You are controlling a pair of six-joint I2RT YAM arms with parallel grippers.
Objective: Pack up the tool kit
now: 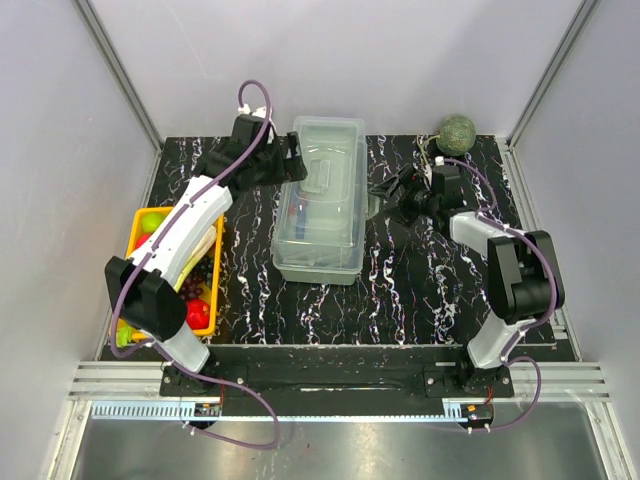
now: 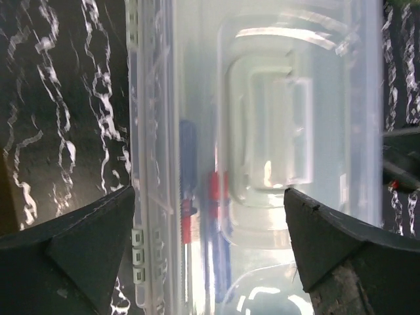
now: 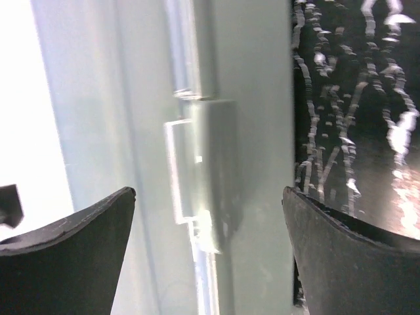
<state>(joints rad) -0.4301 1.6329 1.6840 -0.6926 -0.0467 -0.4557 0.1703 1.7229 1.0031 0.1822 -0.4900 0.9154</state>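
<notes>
Toolbox sitting mid-table, lid down, blue- and red-handled tools lying inside. Left gripper gaping wide, empty, hovering at lid's left edge. Right gripper — jaws spread, gripping nothing — facing side latch. Step probably latching — next calling for squaring up, pressing latch home.

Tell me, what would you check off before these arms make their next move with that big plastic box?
1. That the lid is down on the toolbox: ok, it sits flat in the top view.
2. That the tools are inside: red and blue handles show through the lid; whether all are in, cannot tell.
3. That the left gripper is open and empty: ok.
4. That the right gripper is open and empty, facing the side latch: ok.
5. That the side latch is snapped shut: cannot tell.
</notes>
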